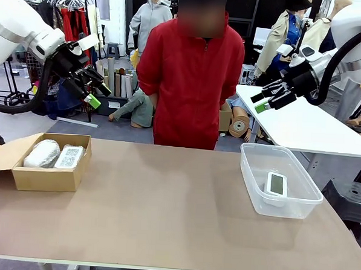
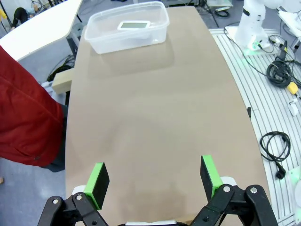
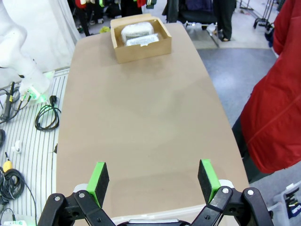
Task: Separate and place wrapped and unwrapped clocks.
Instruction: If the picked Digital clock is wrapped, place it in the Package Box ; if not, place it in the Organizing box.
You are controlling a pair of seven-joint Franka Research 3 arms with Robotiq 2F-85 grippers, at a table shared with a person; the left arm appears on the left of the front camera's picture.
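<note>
Two bubble-wrapped clocks lie side by side in a cardboard box at the table's left end. A bare white clock with a greenish-grey screen lies in a clear plastic bin at the right end. My left gripper hangs open high above the table's left side, holding nothing. Up on the right, my right gripper also stands open and empty.
A person in a red jacket stands at the far edge, middle, hands behind the back. The brown tabletop lies bare between box and bin. A white table stands behind on the right; cables lie on the floor.
</note>
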